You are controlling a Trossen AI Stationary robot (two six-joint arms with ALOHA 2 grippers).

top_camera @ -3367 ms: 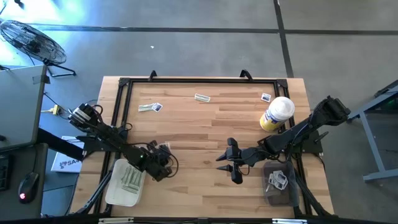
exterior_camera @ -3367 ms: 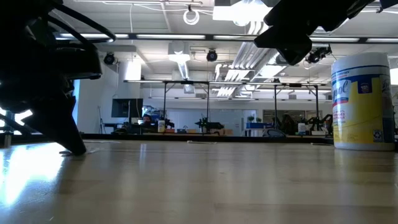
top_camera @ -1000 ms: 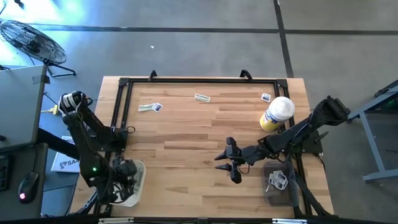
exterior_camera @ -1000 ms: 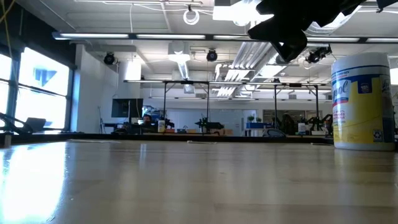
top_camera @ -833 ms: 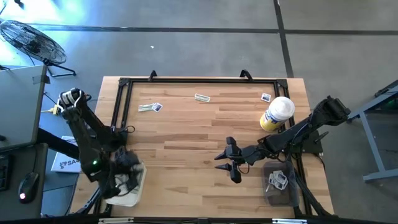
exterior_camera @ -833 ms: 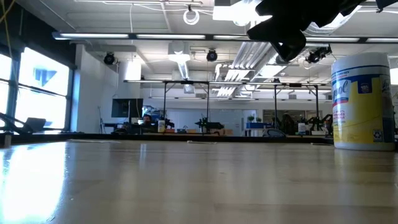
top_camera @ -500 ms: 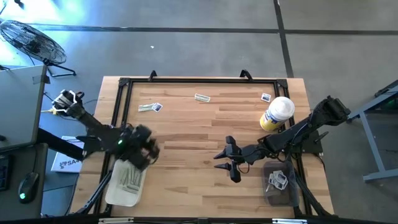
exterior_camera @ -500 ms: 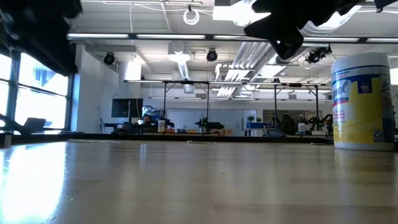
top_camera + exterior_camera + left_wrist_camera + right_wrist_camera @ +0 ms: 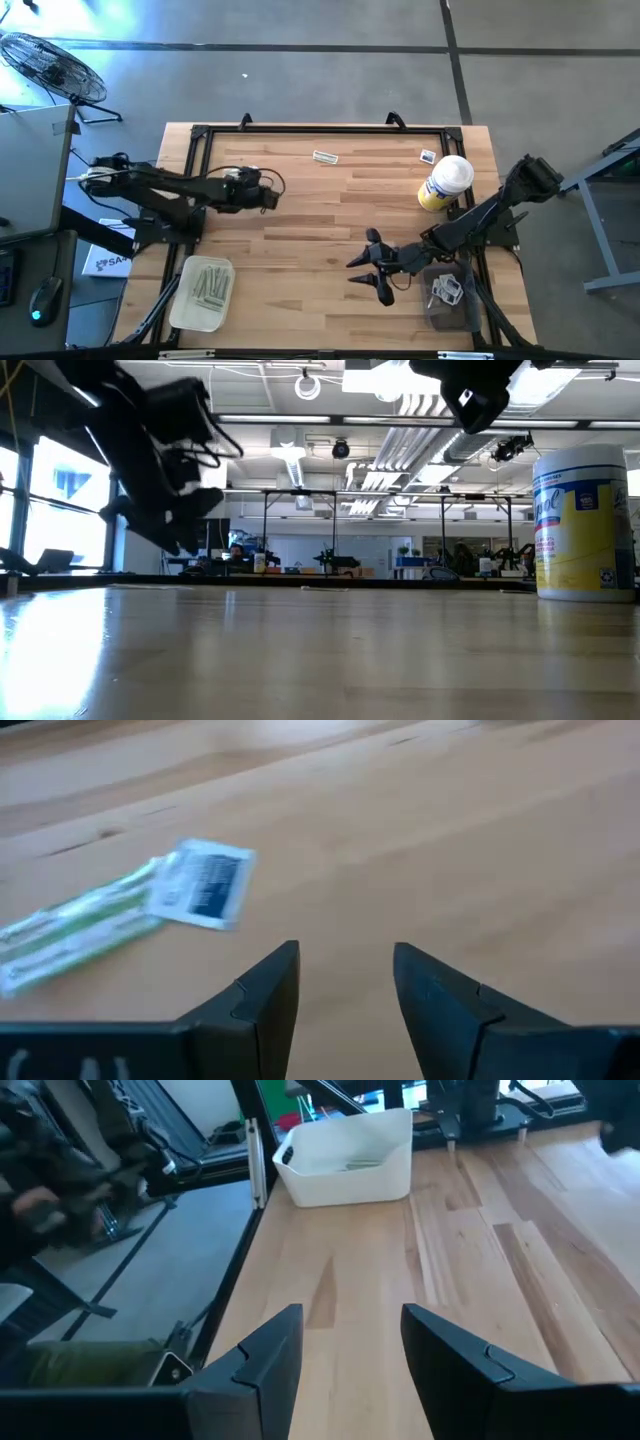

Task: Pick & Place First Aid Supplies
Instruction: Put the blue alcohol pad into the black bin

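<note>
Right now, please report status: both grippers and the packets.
Left gripper open, empty, above green strip packet and white square packet. Right gripper open, empty, waiting mid-table. Nothing blocking.

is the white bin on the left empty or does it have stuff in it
Not empty. The high view shows several pale green strips lying inside the bin.
</note>
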